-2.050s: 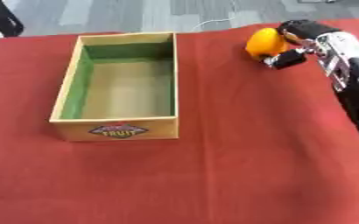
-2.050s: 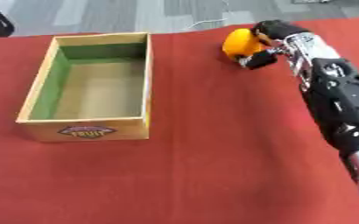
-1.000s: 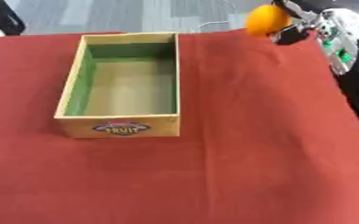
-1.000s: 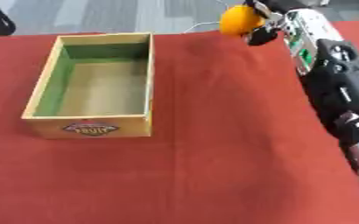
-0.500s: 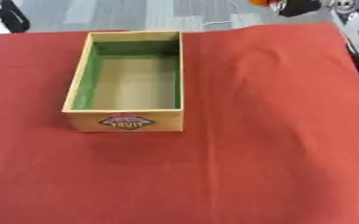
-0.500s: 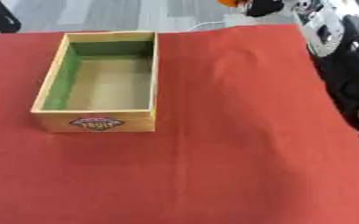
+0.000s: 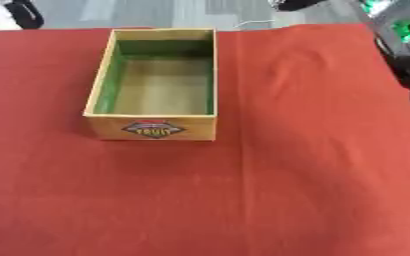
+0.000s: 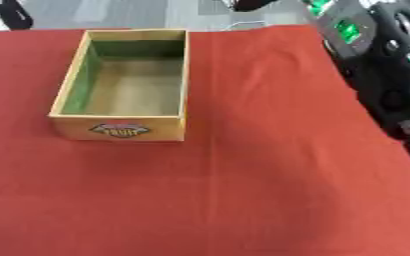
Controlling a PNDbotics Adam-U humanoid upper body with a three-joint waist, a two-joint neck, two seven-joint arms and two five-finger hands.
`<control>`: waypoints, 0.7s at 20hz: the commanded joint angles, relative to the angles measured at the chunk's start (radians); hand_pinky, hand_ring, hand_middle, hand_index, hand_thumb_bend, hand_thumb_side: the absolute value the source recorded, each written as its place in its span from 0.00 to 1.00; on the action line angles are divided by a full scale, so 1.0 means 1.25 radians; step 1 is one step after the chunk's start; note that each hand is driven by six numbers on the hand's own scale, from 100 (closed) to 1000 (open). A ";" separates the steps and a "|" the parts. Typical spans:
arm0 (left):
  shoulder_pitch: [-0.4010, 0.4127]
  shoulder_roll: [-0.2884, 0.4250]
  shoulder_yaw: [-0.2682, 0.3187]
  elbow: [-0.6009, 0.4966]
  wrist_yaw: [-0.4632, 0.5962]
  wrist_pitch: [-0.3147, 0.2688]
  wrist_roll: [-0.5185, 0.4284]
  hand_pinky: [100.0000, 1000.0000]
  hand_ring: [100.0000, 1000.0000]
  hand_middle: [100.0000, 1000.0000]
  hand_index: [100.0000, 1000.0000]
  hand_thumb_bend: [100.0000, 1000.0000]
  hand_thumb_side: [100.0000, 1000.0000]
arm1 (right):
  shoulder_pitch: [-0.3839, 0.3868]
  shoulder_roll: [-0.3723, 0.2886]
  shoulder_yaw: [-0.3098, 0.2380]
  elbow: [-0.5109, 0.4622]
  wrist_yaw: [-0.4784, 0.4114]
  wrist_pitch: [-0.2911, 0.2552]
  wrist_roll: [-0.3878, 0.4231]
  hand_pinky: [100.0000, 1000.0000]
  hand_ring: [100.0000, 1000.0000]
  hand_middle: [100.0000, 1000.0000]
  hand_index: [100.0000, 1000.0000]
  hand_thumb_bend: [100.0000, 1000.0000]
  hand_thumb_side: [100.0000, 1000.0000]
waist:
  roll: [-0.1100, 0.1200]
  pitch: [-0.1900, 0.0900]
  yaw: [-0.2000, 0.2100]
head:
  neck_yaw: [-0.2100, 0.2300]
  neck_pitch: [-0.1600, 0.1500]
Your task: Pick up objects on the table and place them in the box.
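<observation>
A wooden box (image 7: 100,84) with green inner walls and a fruit label on its front stands on the red cloth, left of centre, with nothing inside it. My right arm (image 8: 379,60), black with green lights, comes in at the upper right. Only a dark tip of my right hand (image 8: 248,4) shows at the top edge, above and to the right of the box. The orange fruit shows in neither view. My left hand is out of sight.
The red cloth (image 7: 296,165) covers the whole table, whose far edge runs along the top. Beyond it lie grey floor, a white cable (image 7: 253,23) and a dark object (image 7: 22,12) at the top left.
My right hand has risen with the orange fruit from the cloth at the far right until both left the top of the picture. The camera has shifted, so the box sits differently.
</observation>
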 commanded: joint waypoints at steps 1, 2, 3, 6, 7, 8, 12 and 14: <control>-0.013 0.010 -0.001 -0.015 -0.002 -0.003 -0.003 0.57 0.63 0.69 0.86 0.06 0.94 | -0.027 0.030 0.011 0.009 0.015 0.007 0.002 0.58 0.63 0.44 0.53 0.00 0.13 | -0.001 -0.022 0.004 | -0.005 0.010; -0.014 0.009 -0.001 -0.015 -0.002 -0.004 -0.004 0.57 0.63 0.69 0.86 0.06 0.94 | -0.028 0.042 0.015 0.020 0.020 0.009 0.002 0.58 0.64 0.44 0.53 0.00 0.13 | -0.002 -0.022 0.007 | -0.006 0.013; -0.015 0.009 -0.001 -0.015 -0.002 -0.005 -0.004 0.57 0.63 0.69 0.86 0.06 0.94 | -0.028 0.053 0.019 0.033 0.024 0.010 0.001 0.58 0.63 0.44 0.53 0.00 0.14 | -0.004 -0.022 0.009 | -0.006 0.014; -0.017 0.008 -0.001 -0.015 -0.004 -0.007 -0.004 0.57 0.63 0.69 0.86 0.06 0.94 | -0.026 0.080 0.029 0.065 0.035 0.006 -0.001 0.58 0.63 0.44 0.53 0.00 0.14 | -0.007 -0.021 0.014 | -0.005 0.014; -0.017 0.008 -0.001 -0.015 -0.004 -0.008 -0.003 0.57 0.63 0.69 0.86 0.06 0.94 | -0.025 0.085 0.032 0.072 0.037 0.003 0.000 0.58 0.63 0.44 0.53 0.00 0.14 | -0.008 -0.020 0.015 | -0.004 0.014; -0.017 0.007 -0.001 -0.015 -0.004 -0.009 -0.003 0.57 0.63 0.69 0.86 0.06 0.94 | -0.023 0.091 0.035 0.078 0.040 0.000 0.000 0.58 0.63 0.44 0.53 0.00 0.15 | -0.010 -0.020 0.016 | -0.005 0.014; -0.018 0.006 0.000 -0.015 -0.003 -0.010 -0.002 0.57 0.63 0.69 0.86 0.06 0.94 | -0.015 0.104 0.047 0.100 0.048 -0.006 0.007 0.58 0.64 0.45 0.54 0.00 0.14 | -0.014 -0.017 0.018 | -0.011 0.010; -0.018 0.005 0.001 -0.015 -0.003 -0.011 -0.001 0.57 0.63 0.69 0.86 0.06 0.94 | -0.012 0.109 0.053 0.107 0.048 -0.010 0.015 0.59 0.65 0.47 0.56 0.00 0.14 | -0.016 -0.016 0.018 | -0.015 0.010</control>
